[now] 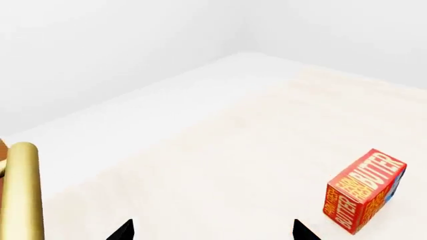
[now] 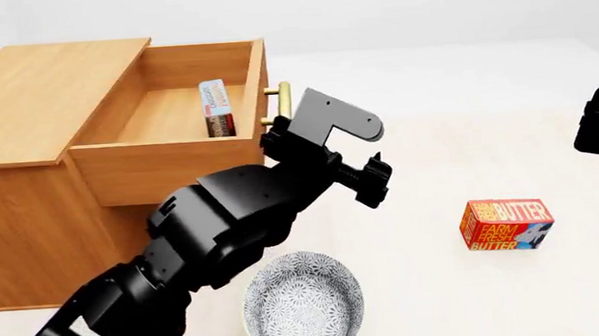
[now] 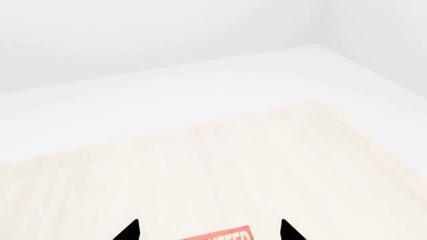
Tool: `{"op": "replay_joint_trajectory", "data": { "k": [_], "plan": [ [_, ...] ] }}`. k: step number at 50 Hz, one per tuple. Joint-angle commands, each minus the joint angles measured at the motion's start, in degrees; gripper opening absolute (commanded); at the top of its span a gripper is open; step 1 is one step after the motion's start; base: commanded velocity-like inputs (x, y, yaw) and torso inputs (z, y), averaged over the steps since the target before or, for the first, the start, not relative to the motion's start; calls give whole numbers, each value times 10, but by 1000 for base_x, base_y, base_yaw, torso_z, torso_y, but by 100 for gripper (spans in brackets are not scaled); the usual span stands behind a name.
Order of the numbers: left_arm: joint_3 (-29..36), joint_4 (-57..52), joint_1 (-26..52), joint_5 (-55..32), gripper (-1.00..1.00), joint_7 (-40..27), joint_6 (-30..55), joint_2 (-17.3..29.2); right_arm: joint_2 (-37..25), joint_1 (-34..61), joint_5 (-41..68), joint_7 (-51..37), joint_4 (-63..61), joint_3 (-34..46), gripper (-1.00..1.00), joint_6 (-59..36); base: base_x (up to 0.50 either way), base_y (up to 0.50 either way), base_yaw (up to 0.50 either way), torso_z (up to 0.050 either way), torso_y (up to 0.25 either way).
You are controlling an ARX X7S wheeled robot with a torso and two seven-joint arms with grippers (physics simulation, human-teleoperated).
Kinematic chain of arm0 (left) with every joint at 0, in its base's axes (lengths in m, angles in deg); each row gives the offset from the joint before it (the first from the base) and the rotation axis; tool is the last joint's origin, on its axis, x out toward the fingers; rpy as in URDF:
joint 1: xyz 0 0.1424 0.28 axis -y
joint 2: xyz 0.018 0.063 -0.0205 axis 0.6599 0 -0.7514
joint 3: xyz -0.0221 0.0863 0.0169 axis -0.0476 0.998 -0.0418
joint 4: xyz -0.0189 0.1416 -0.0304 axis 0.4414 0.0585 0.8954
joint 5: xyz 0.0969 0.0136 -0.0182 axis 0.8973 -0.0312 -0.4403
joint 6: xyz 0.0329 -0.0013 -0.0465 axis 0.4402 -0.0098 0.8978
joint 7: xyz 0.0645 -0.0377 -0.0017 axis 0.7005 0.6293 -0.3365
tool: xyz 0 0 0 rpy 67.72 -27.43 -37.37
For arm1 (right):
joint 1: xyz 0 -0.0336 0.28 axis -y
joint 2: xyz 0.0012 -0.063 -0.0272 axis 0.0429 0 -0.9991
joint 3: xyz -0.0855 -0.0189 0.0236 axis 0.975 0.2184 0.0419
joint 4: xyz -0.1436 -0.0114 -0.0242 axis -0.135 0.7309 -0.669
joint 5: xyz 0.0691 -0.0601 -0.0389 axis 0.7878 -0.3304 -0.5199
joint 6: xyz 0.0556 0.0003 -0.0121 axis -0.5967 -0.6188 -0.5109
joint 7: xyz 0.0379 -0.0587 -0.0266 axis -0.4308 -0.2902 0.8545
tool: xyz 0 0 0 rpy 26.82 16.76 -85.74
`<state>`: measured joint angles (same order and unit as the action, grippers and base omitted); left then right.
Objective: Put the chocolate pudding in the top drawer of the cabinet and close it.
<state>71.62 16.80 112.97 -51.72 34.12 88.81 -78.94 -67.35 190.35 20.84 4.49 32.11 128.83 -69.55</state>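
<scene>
Wooden cabinet [image 2: 30, 192], one chocolate pudding [image 2: 215, 107] in open top drawer [image 2: 164, 164], one butter box [image 2: 504, 224], one bowl [image 2: 304, 302]

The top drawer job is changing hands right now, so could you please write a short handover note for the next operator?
Left gripper: open, holding nothing, beside the drawer's brass handle.
Right gripper: open and empty, away from the cabinet; a red printed box shows just beyond its tips.
Chocolate pudding: already inside the top drawer, standing on edge near the drawer front.
Top drawer: pulled fully out.
Nearby on the floor: a butter box and a patterned bowl, neither in the drawer's path.
Done: pudding placed.
Left: push the drawer shut, probably with the left arm.
</scene>
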Motion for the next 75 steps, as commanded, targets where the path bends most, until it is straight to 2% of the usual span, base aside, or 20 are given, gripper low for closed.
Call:
{"op": "replay_joint_trajectory", "data": {
  "k": [1,20,57,68,75],
  "plan": [
    [-12,58,-6,12,100,14,-30,20,-2,-2,1,-1,-4,-3,100,-1,0,0,0,0,0],
    [-38,122,0,24,100,27,-61,78,34,-13,-1,-4,12,-3,100,10,0,0,0,0,0],
    [-96,101,-24,6,100,8,-64,230,57,-54,-5,6,11,1,100,55,0,0,0,0,0],
    [-116,71,-47,-9,100,-6,-61,271,66,-65,-7,7,11,3,100,66,0,0,0,0,0],
    [-136,-66,-108,-54,100,-31,-54,324,72,-74,-9,7,6,4,100,77,0,0,0,0,0]
  ]
}}
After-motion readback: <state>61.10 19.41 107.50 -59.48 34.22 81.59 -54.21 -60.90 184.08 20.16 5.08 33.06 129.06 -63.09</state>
